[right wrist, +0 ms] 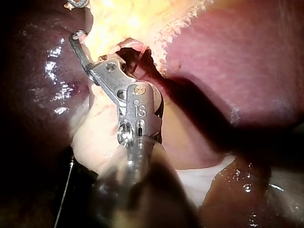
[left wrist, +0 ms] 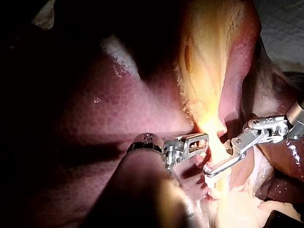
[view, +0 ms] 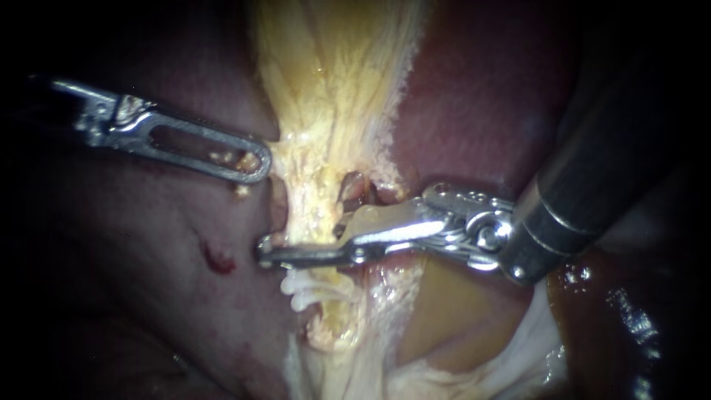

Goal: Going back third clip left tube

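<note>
Two barely parted, clip-holding jaws of right instrument (view: 272,255) crosswise on upright left tube (view: 311,204), tips leftward.

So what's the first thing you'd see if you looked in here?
A bright yellow strand of tissue runs down the middle, over the dark red liver. My shiny right instrument reaches across it from the right, and my left instrument sits at its left edge.

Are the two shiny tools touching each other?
Apart. The endoscope view shows a strip of liver between the tip of the left instrument and the tip of the right instrument; the left wrist view shows that gap too.
</note>
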Robot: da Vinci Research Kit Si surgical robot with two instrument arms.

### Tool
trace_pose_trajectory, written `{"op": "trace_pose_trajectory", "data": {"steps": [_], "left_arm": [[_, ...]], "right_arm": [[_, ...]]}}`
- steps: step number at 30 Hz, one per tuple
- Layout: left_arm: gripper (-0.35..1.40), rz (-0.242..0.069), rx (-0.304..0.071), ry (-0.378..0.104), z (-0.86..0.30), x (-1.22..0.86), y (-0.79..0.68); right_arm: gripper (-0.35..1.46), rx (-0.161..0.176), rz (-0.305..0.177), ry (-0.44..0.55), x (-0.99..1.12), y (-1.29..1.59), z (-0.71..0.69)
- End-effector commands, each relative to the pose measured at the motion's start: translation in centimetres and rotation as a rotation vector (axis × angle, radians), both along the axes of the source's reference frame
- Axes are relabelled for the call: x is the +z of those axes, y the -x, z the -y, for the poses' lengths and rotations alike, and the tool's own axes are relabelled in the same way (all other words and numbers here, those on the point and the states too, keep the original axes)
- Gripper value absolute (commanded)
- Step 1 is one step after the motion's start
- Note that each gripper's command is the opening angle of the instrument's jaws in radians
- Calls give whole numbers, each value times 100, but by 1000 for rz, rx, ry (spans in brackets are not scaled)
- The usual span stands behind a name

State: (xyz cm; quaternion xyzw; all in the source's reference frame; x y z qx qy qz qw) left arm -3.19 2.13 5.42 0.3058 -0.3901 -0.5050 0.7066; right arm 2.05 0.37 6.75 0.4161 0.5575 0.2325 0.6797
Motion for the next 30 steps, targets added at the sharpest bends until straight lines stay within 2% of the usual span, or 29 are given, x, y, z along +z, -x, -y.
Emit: {"op": "trace_pose_trajectory", "data": {"steps": [1,6,7,10,12,14,17,25,30], "left_arm": [[-35,1,1,0,0,0,0],[-35,1,1,0,0,0,0],[-35,1,1,0,0,0,0],[-35,1,1,0,0,0,0],[-35,1,1,0,0,0,0],[-35,1,1,0,1,0,0],[-35,2,3,0,1,1,0],[-35,4,5,0,3,2,1],[-35,4,5,0,3,3,1]], "right_arm": [[-35,0,-1,-1,0,0,0],[-35,-1,-1,-2,0,1,-2],[-35,-3,-10,27,0,1,-1],[13,-4,-18,55,0,-1,-2],[30,-3,-19,61,2,-3,-2],[36,2,-16,68,3,-3,-3],[39,7,-13,94,7,-2,-5],[46,48,5,205,24,3,-14],[49,66,18,262,26,13,-16]]}}
